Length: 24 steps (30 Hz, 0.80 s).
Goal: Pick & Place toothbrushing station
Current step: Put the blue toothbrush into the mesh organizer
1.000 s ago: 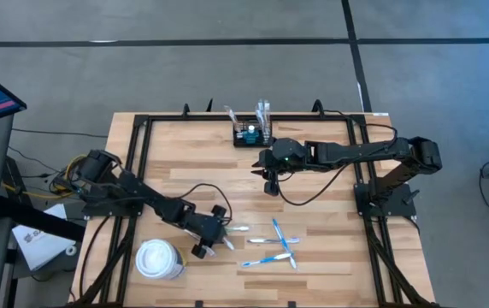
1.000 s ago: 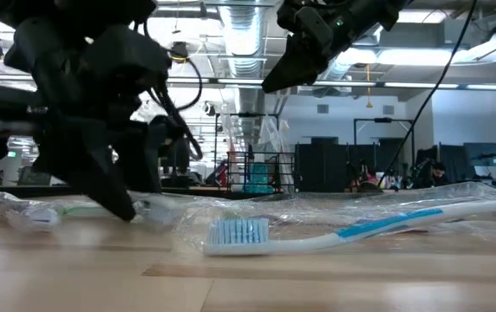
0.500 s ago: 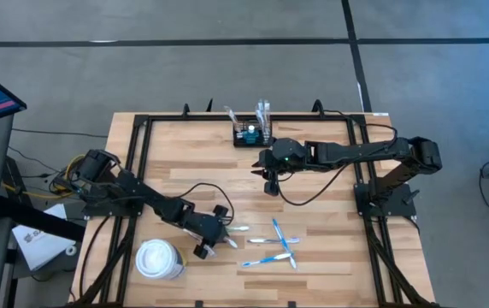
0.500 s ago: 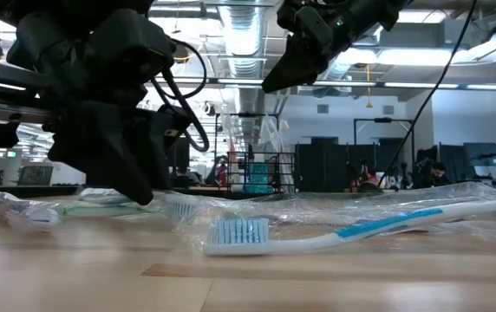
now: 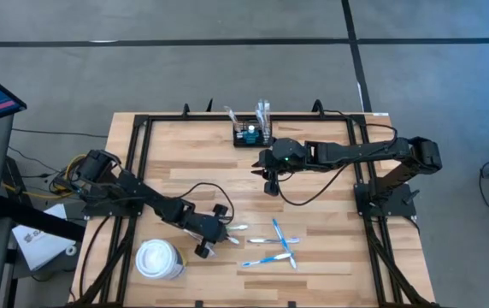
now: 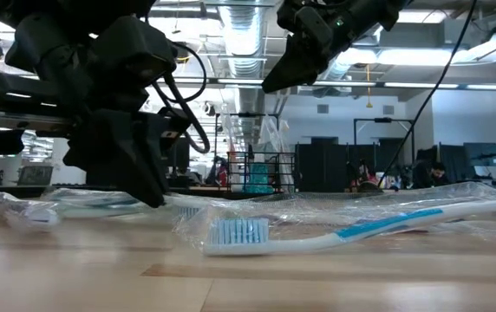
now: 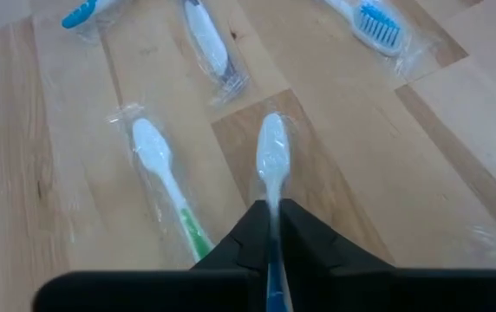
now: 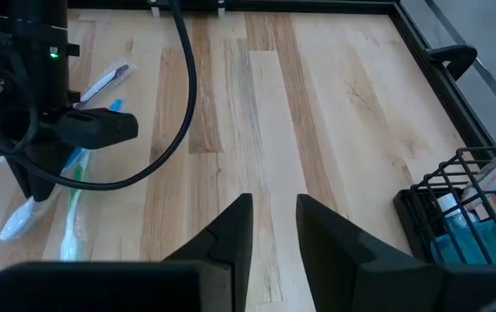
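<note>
The toothbrushing station, a black wire-mesh box holding a teal item and wrapped brushes, stands at the table's far middle. Several plastic-wrapped toothbrushes lie on the near middle of the table. My left gripper is low over the table's near left and shut on one wrapped toothbrush. A green-handled wrapped toothbrush lies beside it. My right gripper hangs open above the table's middle, holding nothing. My left gripper pinches the wrapped toothbrush by its handle between its two fingers. The fingers come slanting down from the table's left and lie along the brush. The brush sticks out ahead of the fingertips, head forward. Whether the head rests on the wood I cannot tell.
A white lidded tub stands near the front edge, left of my left gripper. A blue-and-white wrapped toothbrush lies close to the low camera. A black frame runs around the table. Bare wood lies between the brushes and the station.
My left gripper has moved a little toward the table's right, in among the wrapped toothbrushes, and has shut on the handle of one of them. My right gripper has kept still.
</note>
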{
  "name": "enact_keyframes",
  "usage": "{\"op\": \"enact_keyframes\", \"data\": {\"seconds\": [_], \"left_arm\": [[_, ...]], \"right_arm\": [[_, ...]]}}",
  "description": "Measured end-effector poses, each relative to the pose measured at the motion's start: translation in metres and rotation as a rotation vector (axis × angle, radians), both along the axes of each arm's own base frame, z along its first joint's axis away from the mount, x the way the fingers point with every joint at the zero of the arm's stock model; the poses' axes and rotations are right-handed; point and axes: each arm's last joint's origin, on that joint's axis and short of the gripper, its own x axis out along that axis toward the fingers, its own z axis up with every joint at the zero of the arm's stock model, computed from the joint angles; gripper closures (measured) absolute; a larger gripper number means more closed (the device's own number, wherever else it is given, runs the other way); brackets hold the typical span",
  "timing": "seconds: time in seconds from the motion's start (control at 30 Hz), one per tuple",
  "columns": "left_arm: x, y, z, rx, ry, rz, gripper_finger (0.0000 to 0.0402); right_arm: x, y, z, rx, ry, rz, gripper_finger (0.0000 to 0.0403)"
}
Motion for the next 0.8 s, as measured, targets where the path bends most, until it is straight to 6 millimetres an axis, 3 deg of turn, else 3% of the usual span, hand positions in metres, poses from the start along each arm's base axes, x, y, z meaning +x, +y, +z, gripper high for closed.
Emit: {"op": "enact_keyframes", "data": {"seconds": [0.33, 0.6, 0.8], "left_arm": [[0.0, 0.002, 0.007, 0.005, -0.028, 0.065, 0.0396], [-0.001, 0.009, 0.035, 0.025, -0.147, 0.15, 0.0397], [-0.009, 0.033, 0.057, 0.015, -0.247, 0.255, 0.0397]], "right_arm": [[0.0, 0.0, 0.0, 0.0, 0.0, 0.0, 0.0321], [0.0, 0.0, 0.0, 0.0, 0.006, 0.0, 0.0321], [0.0, 0.0, -0.001, 0.001, 0.008, 0.0, 0.0321]]}}
